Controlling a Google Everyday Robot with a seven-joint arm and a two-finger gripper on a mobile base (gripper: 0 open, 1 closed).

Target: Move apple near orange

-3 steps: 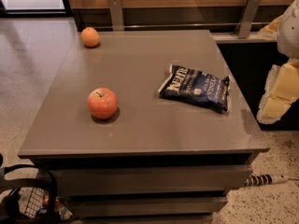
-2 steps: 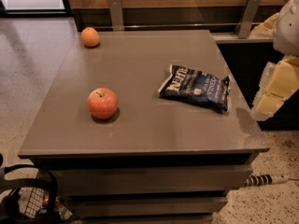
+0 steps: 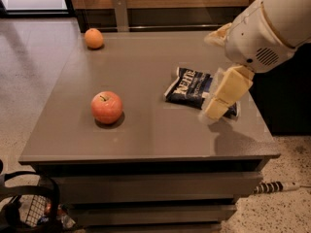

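Observation:
The apple (image 3: 107, 107), reddish-orange with a short dark stem, sits on the grey table (image 3: 146, 140) at the front left. The orange (image 3: 94, 38), smaller and plain, sits at the table's far left corner, well apart from the apple. My gripper (image 3: 221, 98), cream-coloured on a white arm (image 3: 265, 30), hangs over the right side of the table above the chip bag, far to the right of the apple. It holds nothing that I can see.
A dark blue chip bag (image 3: 194, 87) lies right of centre, partly under the gripper. A wooden wall with a metal bracket (image 3: 120, 11) runs behind the table. A black basket (image 3: 29, 210) stands on the floor at the front left, and a cable (image 3: 274, 187) lies at the right.
The arm has swung left from the right edge of the view and now reaches over the table's right side above the chip bag. The apple, orange and bag have not moved.

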